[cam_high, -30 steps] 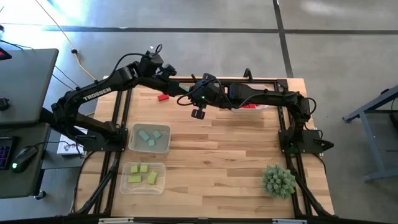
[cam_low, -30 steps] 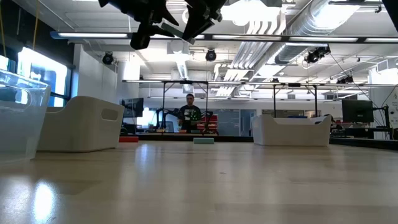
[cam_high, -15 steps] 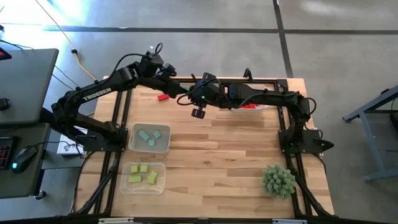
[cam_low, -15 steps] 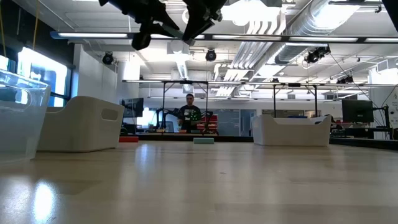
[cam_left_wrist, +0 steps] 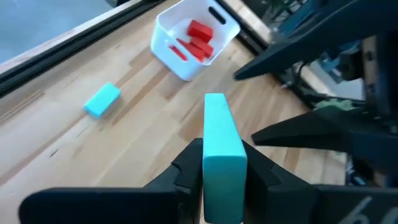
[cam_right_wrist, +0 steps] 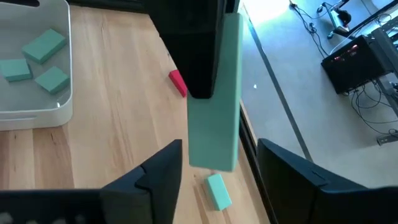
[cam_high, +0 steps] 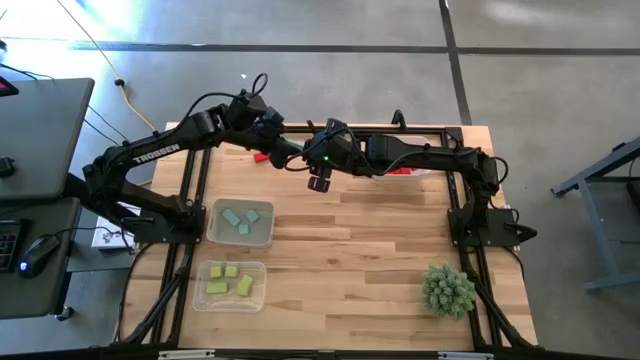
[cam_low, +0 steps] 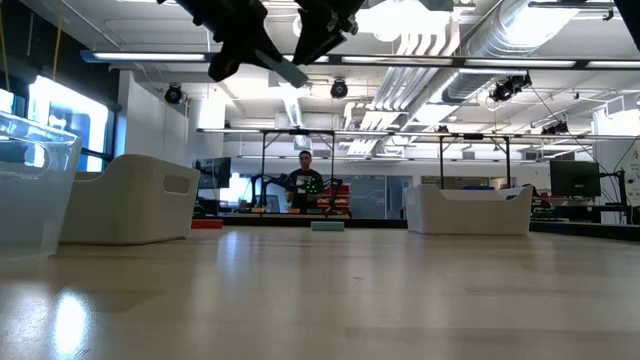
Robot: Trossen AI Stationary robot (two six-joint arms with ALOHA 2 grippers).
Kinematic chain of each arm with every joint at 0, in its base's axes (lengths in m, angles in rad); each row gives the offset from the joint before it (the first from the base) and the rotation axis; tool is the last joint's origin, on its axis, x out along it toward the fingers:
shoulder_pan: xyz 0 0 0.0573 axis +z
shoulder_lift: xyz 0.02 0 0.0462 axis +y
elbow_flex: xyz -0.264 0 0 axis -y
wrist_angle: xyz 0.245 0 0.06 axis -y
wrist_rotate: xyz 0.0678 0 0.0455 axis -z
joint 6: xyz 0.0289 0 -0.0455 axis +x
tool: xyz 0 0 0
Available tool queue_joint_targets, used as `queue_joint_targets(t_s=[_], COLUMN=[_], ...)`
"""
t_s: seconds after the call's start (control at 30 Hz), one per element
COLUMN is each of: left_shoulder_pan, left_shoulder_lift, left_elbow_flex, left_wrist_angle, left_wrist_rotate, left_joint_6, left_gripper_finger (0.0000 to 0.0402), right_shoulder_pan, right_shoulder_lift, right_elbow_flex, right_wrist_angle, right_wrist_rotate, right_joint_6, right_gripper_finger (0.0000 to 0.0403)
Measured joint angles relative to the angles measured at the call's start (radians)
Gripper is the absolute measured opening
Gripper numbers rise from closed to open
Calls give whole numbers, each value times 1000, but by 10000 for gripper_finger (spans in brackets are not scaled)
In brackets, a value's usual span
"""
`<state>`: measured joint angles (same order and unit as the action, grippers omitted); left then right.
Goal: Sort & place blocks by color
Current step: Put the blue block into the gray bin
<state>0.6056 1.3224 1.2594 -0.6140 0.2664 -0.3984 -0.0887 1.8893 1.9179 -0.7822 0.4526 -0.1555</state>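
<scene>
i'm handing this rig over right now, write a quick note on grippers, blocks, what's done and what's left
Left gripper: shut on a teal bar, held in the air over the table's far side.
Right gripper: open, fingers either side of that same bar, not gripping it; this looks like a handover.
Done: teal blocks in the near-left tray, yellow-green blocks in the tray in front of it, red blocks in the far tray.
Left: the held teal bar, a loose teal block and a loose red block on the far side of the table.

From above, the right arm partly hides the far red-block tray (cam_high: 405, 168).
</scene>
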Motion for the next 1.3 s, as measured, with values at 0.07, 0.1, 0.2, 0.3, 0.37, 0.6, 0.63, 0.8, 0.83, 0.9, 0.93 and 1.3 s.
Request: queue_joint_targets(t_s=[0.07, 0.1, 0.2, 0.3, 0.37, 0.6, 0.63, 0.8, 0.83, 0.9, 0.93, 1.3], left_shoulder_pan=[0, 0, -7, -23, -44, -154, -171, -255, -273, -312, -330, -451], left_shoulder_lift=[0, 0, 0, -6, -15, -54, -61, -92, -98, -103, -101, -100], left_elbow_flex=[0, 0, 0, 0, 0, 0, -2, -52, -66, -96, -112, -255], left_wrist_angle=[-17, -29, -87, -185, -256, -532, -555, -606, -612, -617, -619, -594], left_wrist_rotate=[-5, -6, -11, -13, -25, -160, -179, -196, -196, -196, -196, -189], left_joint_6=[14, 21, 50, 87, 111, 140, 137, 90, 87, 69, 54, -27], left_gripper_finger=[50, 50, 50, 50, 50, 50, 50, 50, 50, 50, 50, 50], right_shoulder_pan=[0, 0, 0, -3, -7, -22, -23, -28, -29, -29, -29, -29], right_shoulder_lift=[0, 0, 0, 0, 0, 0, 0, 0, 0, 0, 0, 0], right_elbow_flex=[0, 0, 0, 0, 0, 0, 0, 0, 0, 0, 0, 0], right_wrist_angle=[-1, -4, -24, -54, -77, -105, -105, -105, -104, -105, -105, -105], right_wrist_rotate=[0, 0, 1, 2, 2, 1, 0, -27, -37, -42, -42, -43], right_joint_6=[0, 0, 0, 1, 18, 25, 25, 24, 24, 24, 24, 24], right_gripper_finger=[204, 208, 218, 221, 221, 221, 221, 221, 221, 222, 222, 222])
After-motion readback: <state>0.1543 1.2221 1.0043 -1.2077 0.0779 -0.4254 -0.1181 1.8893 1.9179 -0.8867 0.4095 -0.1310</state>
